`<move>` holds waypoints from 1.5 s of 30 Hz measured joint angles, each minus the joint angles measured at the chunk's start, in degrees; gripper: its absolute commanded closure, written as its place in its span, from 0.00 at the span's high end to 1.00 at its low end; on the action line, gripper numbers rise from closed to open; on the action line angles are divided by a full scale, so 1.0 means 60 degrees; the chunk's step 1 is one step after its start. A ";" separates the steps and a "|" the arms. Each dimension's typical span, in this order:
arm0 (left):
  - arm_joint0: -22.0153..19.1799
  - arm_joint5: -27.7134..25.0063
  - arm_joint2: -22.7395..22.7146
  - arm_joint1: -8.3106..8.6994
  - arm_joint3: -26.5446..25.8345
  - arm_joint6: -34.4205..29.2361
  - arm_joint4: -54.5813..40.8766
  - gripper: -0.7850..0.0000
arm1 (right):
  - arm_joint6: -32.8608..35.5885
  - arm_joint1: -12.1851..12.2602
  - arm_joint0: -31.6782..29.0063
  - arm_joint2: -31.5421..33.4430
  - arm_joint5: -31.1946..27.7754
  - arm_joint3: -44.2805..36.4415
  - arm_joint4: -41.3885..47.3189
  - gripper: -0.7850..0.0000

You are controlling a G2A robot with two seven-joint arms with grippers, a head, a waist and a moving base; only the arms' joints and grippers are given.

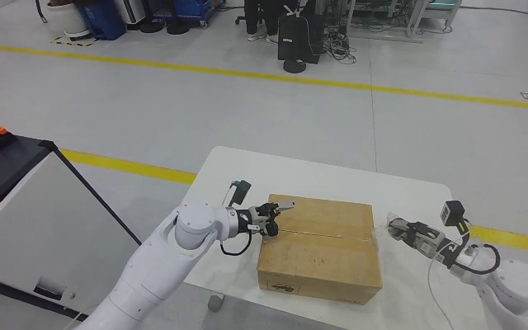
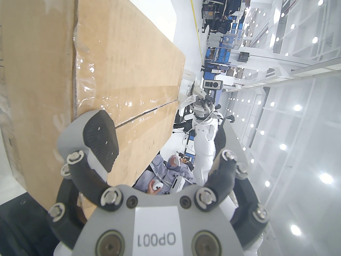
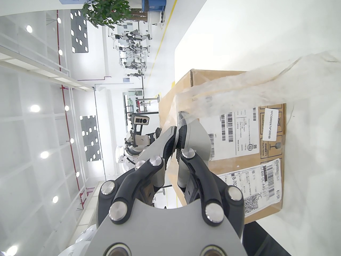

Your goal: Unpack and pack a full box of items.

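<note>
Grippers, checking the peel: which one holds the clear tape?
The right gripper, shut on the clear tape; the left gripper stands open by the box.

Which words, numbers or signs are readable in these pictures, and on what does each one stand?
"OP001": white tag on the left tool, seen upside down.
"YFCG002676*200": small white sticker on the cardboard box, on its end face.
"2C": shipping label on that same end.
Barcode label beside the sticker: its fine print is too small to read.
</note>
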 measured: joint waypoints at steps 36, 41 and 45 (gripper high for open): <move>0.0000 0.0000 0.0000 0.0000 0.0000 0.0000 0.0000 1.00 | -0.4728 -0.0224 -0.2102 0.1276 0.1062 -0.3414 -0.4696 0.00; 0.0000 0.0000 0.0000 0.0000 0.0000 0.0000 0.0000 1.00 | -0.5890 -0.0345 -0.2741 0.1364 0.1439 -0.4240 -0.6031 0.00; 0.0000 0.0000 0.0000 0.0000 0.0000 0.0000 0.0000 1.00 | -0.6465 -0.0437 -0.3061 0.1431 0.1773 -0.4613 -0.6816 0.00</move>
